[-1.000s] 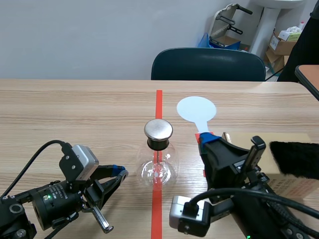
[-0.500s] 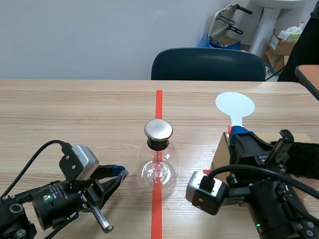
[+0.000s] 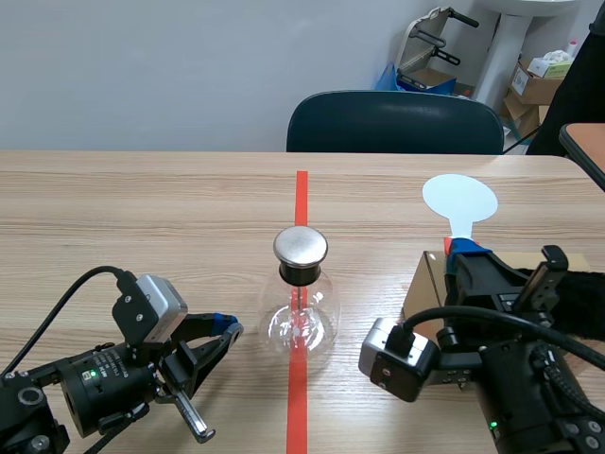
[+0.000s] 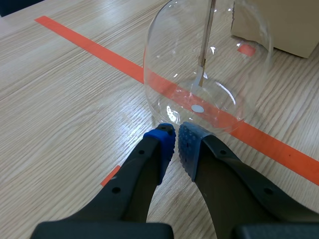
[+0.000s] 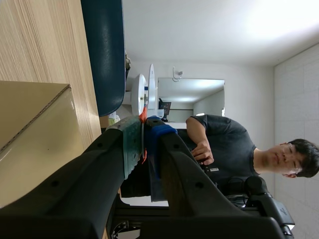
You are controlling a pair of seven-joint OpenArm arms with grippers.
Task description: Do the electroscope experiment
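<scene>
My right pincer [image 3: 465,253] clamps the paddle [image 3: 459,199] by its stem, right of centre; it looks light, thin and bendy. The electroscope [image 3: 301,301], at centre, seems fragile, slippery glass. My left pincer [image 3: 225,331] sits narrow and empty.

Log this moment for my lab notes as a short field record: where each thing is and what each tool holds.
Electroscope: glass flask, metal cap, upright on the red tape line
Left tool: shut, empty, low, tips by the flask's base
Right tool: shut on the white disc paddle, disc well apart from the cap
Cardboard box: beside the right arm
</scene>
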